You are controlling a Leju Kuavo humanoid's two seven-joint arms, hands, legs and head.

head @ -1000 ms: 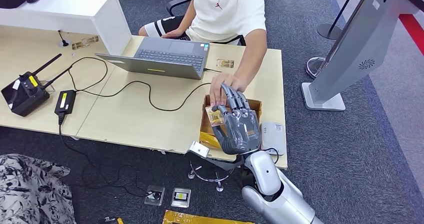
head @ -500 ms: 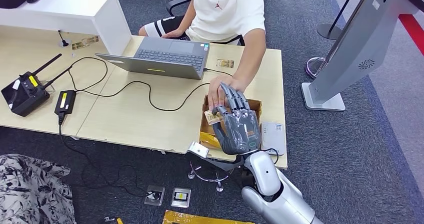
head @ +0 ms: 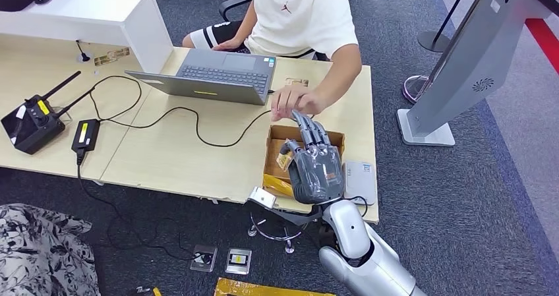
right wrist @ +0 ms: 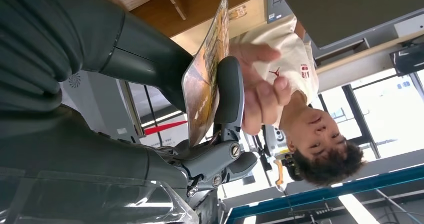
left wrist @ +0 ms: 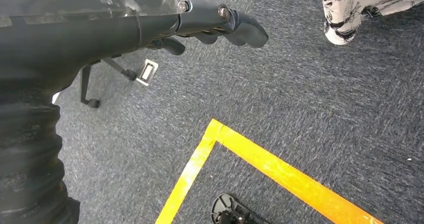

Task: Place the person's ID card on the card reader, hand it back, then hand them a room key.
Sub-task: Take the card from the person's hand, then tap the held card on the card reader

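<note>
Right robot hand [head: 315, 167] over the cardboard box [head: 273, 152], card [right wrist: 206, 69] gripped.

Item: card, pinched upright between thumb and fingers [right wrist: 228, 92], above the box at the table [head: 171, 151] edge, card reader [head: 360, 181] just beside. Person's hand [head: 294, 101] hovers near, apart from the card. Left robot hand [left wrist: 220, 27] hangs over the floor, fingers curled, holding nothing. Step, judged: a handover from the person, whether ID card or room key cannot be told. Next move calls for keeping hold of the card and moving it over the box to place it there.
</note>
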